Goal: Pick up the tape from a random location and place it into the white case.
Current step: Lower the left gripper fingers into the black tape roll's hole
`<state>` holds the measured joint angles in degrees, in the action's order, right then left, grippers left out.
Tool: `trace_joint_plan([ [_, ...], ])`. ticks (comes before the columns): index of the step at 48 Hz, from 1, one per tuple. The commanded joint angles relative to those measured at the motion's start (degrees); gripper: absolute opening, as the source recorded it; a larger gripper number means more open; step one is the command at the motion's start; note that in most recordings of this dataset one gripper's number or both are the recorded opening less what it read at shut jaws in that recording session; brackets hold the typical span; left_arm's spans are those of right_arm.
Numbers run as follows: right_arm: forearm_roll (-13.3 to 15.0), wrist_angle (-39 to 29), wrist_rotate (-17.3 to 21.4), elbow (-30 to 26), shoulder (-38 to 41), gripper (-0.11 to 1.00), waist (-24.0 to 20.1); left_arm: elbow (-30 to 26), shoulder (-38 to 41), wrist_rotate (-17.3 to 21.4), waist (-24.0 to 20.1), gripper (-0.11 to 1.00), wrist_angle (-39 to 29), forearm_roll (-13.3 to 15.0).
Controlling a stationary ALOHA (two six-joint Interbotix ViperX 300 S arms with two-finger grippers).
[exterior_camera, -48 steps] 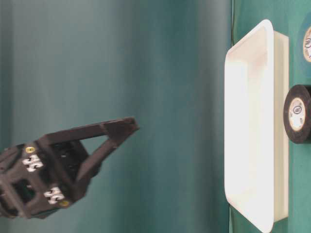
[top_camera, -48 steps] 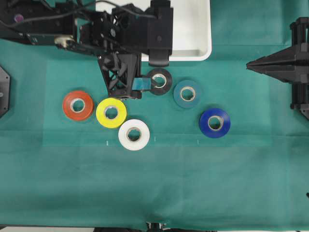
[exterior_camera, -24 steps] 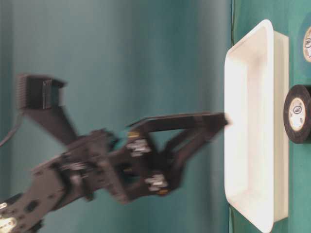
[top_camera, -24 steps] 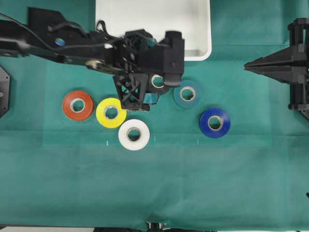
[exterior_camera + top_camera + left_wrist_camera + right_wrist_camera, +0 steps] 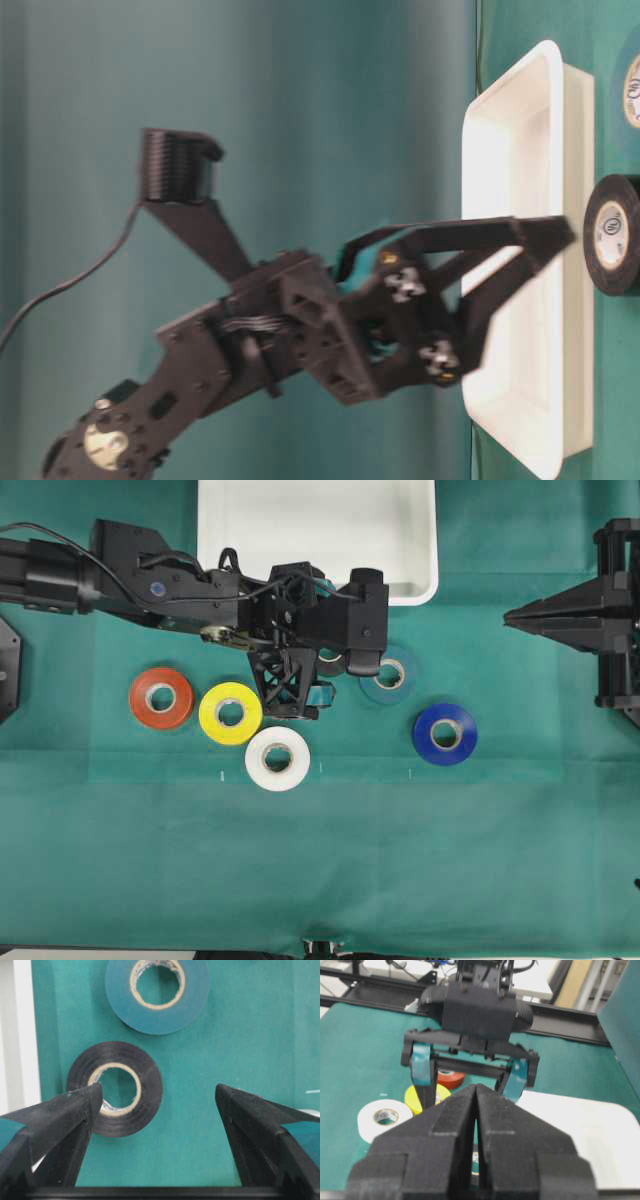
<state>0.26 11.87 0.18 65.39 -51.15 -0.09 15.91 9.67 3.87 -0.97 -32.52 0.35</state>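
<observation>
A: Where is the tape (image 5: 115,1089) right now?

B: Flat on the green tabletop (image 5: 400,860), just in front of the near rim of the white case (image 5: 420,540), toward the tabletop's far edge. The dark teal roll (image 5: 157,992) lies just beside it, not touching.

A: And the left claw (image 5: 155,1105)?

B: Spread wide and holding nothing. In the wrist view one finger (image 5: 65,1115) overlaps the tape's rim and pale core, and the other finger (image 5: 260,1125) stands well out over bare cloth. I judge it is being lowered to straddle the roll, though it looks off-centre: the tape sits toward one finger, not midway.

A: Why come in that way?

B: Probably because the roll lies flat, so pinching across its outer wall is the simple grip. The teal roll stays outside the gap, which should keep it from being caught.

A: The right claw (image 5: 476,1105)?

B: Closed, fingers pressed together, parked near the tabletop's right edge (image 5: 560,615), clear of the work.

A: Any risk?

B: The near finger may land on the roll instead of beside it.
</observation>
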Motion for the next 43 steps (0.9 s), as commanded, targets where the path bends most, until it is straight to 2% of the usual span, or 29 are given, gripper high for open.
trace_joint_plan([
  [1, 0.0, 0.53, 0.0, -1.32, 0.35, 0.0, -0.09, 0.35, -0.18, 0.0, 0.09, 0.99, 1.05, -0.09],
  [43, -0.09, 0.53, 0.09, -1.23, 0.97, 0.0, 0.0, 1.58, 7.12, 0.0, -0.26, 0.99, 6.06, -0.09],
])
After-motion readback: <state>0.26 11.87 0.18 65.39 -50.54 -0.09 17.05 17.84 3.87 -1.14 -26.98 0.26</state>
